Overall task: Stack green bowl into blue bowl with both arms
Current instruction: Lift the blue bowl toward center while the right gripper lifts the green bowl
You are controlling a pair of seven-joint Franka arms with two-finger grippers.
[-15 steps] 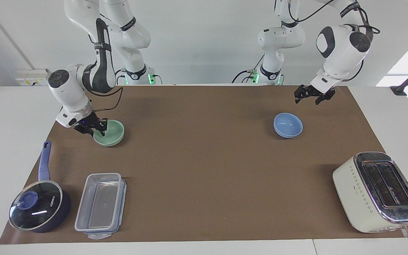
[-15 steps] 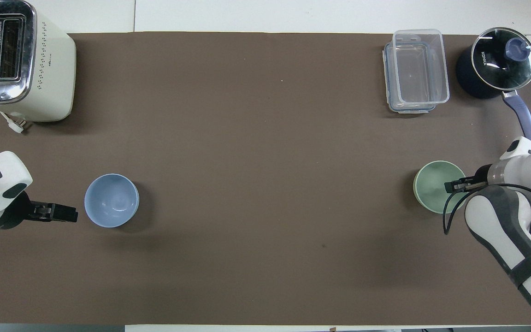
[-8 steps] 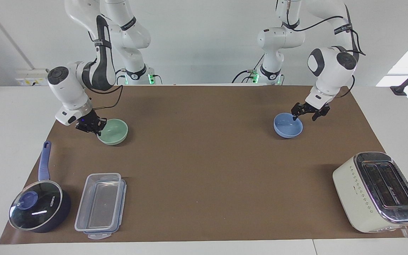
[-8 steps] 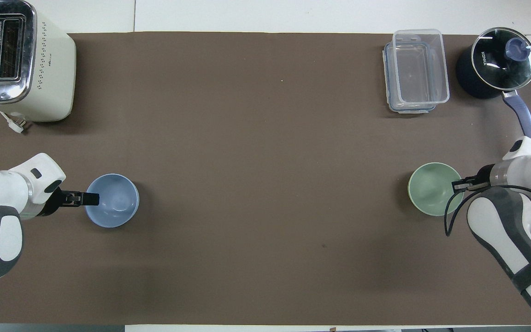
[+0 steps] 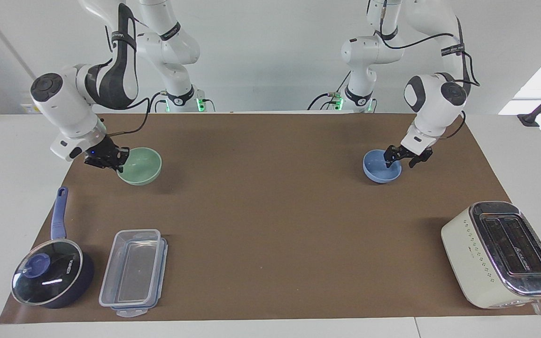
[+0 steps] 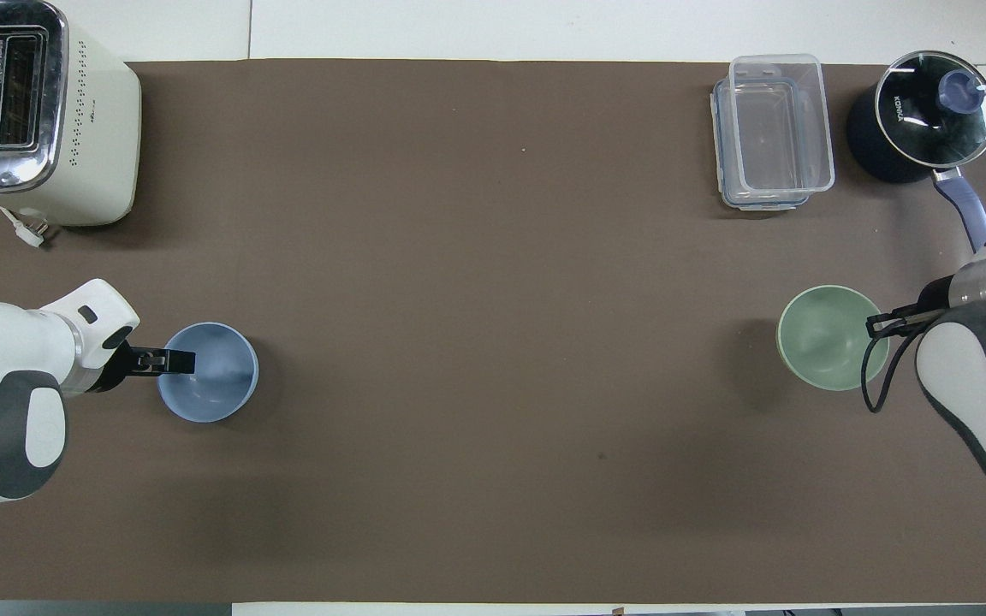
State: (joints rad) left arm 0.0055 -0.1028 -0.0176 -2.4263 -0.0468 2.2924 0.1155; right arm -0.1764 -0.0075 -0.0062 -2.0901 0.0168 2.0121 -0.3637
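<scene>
Gripping the rim of the green bowl (image 5: pixel 140 165), the right pincer (image 5: pixel 111 159) has its fingers closed on the bowl's edge at the side toward the right arm's end of the surface (image 5: pixel 270 225). That bowl hangs clear of the brown mat, tilted a little, with its shadow on the mat beneath it; in the overhead view the green bowl (image 6: pixel 833 338) shows beside the right pincer (image 6: pixel 887 323).

At the left arm's end, the left pincer (image 5: pixel 401 157) is down at the blue bowl (image 5: pixel 380 166), which sits upright on the mat. One finger reaches inside the bowl and the other stands outside its wall, the two spread apart across the rim. From overhead the left pincer (image 6: pixel 169 363) lies over the edge of the blue bowl (image 6: pixel 209 372).

The two bowls are well apart, at much the same distance from the robots.

Farther from the robots, a cream toaster (image 5: pixel 500 256) stands at the left arm's end. At the right arm's end a dark blue saucepan (image 5: pixel 52 272) with a glass lid sits beside a clear plastic food container (image 5: pixel 133 271).
</scene>
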